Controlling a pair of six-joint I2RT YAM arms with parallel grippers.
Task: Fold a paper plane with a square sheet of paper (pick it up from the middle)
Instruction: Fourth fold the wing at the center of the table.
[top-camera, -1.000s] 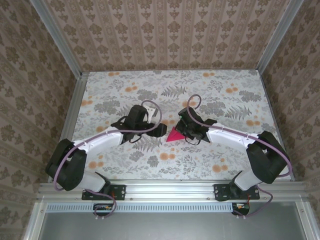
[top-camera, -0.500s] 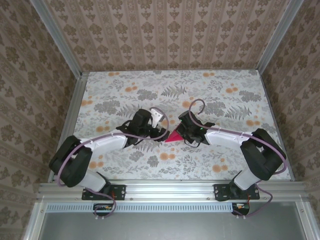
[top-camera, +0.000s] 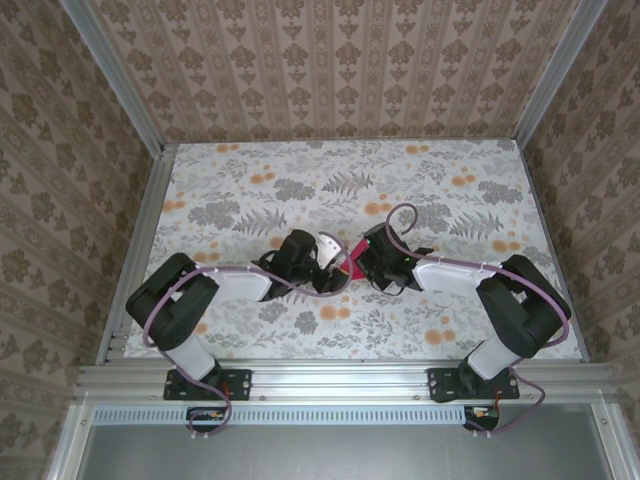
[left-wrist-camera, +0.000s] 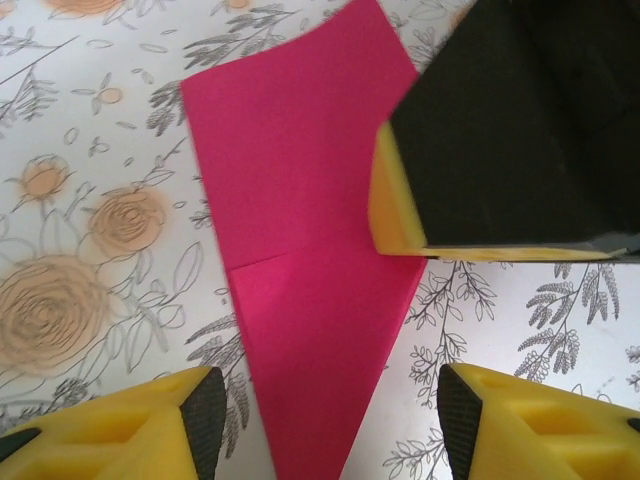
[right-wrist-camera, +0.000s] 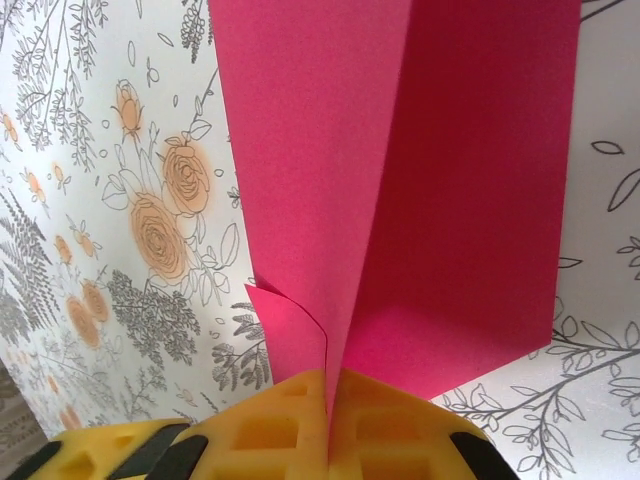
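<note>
The square sheet of paper, bright magenta, is folded into a pointed paper plane (top-camera: 349, 264) shape with a raised centre ridge. My right gripper (right-wrist-camera: 330, 420) is shut on that ridge, and the two wings (right-wrist-camera: 420, 150) spread away from its jaws. In the left wrist view the plane (left-wrist-camera: 300, 230) lies over the floral table with its point between my left gripper's (left-wrist-camera: 330, 425) two fingers. Those fingers (left-wrist-camera: 205, 415) stand apart on either side of the point without touching it. From above, the left gripper (top-camera: 328, 270) and right gripper (top-camera: 360, 262) meet at the table's middle.
The right gripper's black and yellow finger (left-wrist-camera: 500, 130) sits close above the left gripper's fingers. A small loose flap (right-wrist-camera: 290, 320) curls out beside the ridge. The floral table (top-camera: 250, 170) is bounded by metal rails and patterned walls.
My left gripper has moved right until its fingers straddle the plane's point, and its jaws have narrowed. The right gripper kept its hold and shifted slightly.
</note>
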